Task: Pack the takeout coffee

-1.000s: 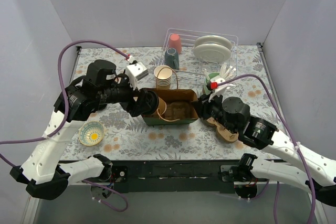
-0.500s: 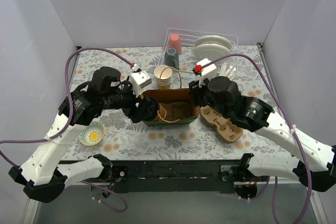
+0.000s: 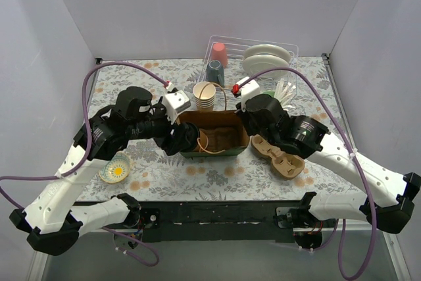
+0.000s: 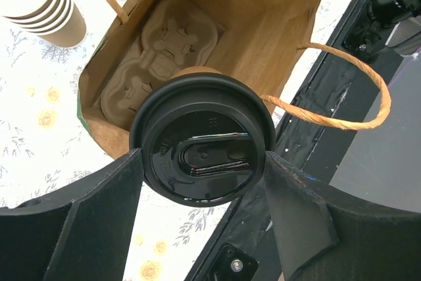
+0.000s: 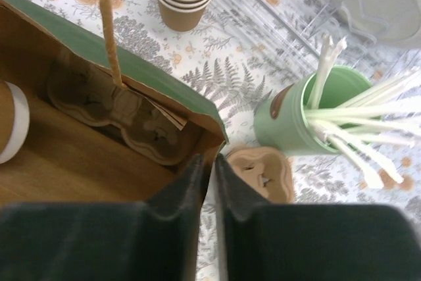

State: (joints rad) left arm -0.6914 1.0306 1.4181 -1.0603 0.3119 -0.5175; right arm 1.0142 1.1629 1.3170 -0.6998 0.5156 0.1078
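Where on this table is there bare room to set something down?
Bare cloth runs along the near edge, between the small bowl and the loose cup carrier, in front of the paper bag. The back-left corner, left of the cup stack, is also free. Crowded: back right, around the dish rack and green utensil cup.

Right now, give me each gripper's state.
Left gripper: closed on the takeout coffee, over the open paper bag.
Right gripper: fingers closed on the paper bag's edge.
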